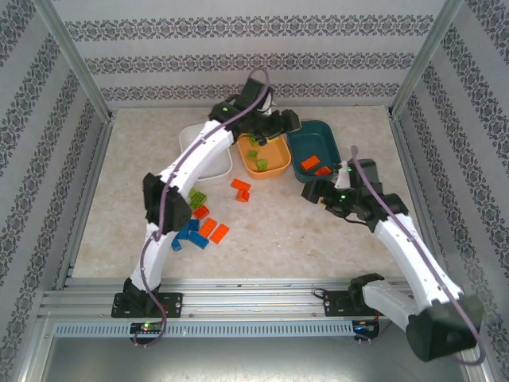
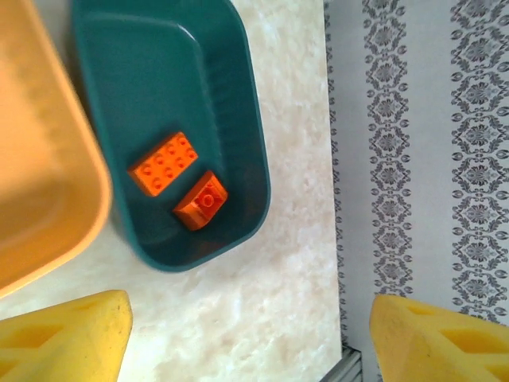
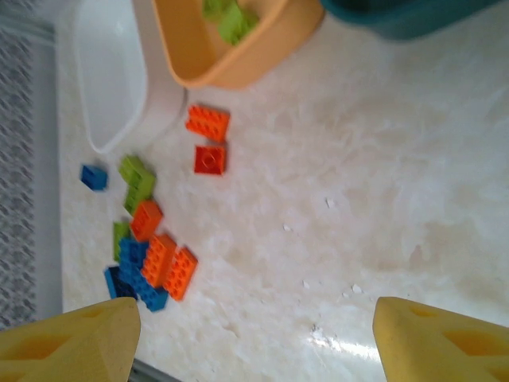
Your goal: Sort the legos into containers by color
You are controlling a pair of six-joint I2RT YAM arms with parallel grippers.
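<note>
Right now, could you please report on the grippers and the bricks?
Left gripper open, empty; right gripper likewise. Two orange bricks in teal dish, green bricks in orange dish, loose pile on table. No obstruction seen.

Left arm, right arm: white links, black joints, purplish cables, small green lights; yellow fingers.

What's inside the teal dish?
Two orange legos, a long studded one and a smaller one beside it. The left gripper covers the far-left corner of the teal dish in the top view.
</note>
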